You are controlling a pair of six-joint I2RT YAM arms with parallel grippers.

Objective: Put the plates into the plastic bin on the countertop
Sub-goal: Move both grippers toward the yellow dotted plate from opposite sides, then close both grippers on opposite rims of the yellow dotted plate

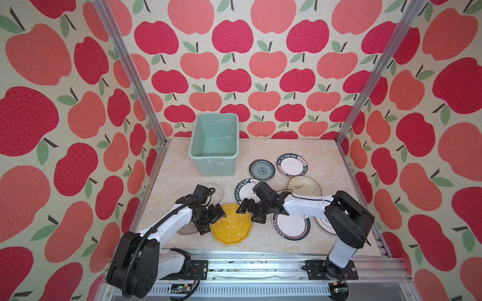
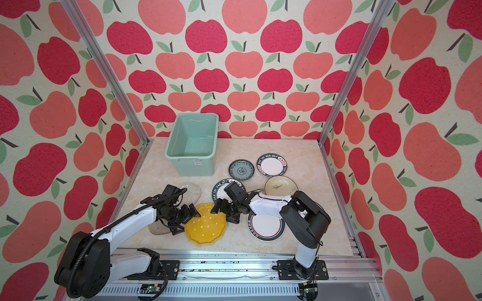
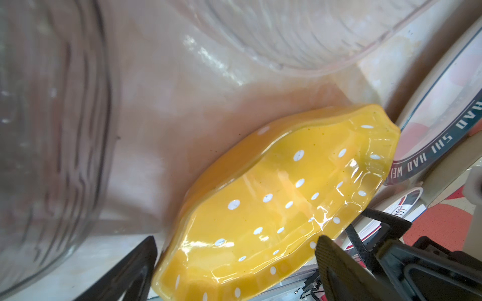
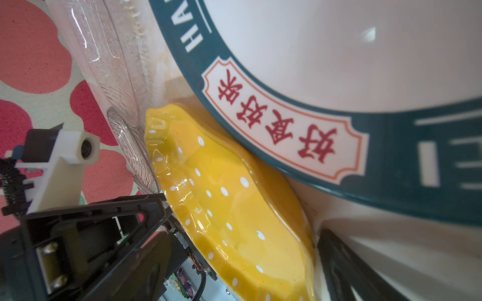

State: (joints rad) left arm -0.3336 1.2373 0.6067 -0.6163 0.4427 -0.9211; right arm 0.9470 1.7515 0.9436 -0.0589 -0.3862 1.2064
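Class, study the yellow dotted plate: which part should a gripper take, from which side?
Probably the flared scalloped rim of the yellow dotted plate, one jaw above, one beneath. Come from its left edge, where the left gripper stands open; the far edge crowds the lettered plate.

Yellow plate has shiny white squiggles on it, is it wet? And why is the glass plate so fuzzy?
Left wrist view: the squiggles on the yellow plate are glare, light bouncing off its glossy glaze; the glass plate is blurred, probably too close to focus. Right wrist view: the same glare on the yellow rim.
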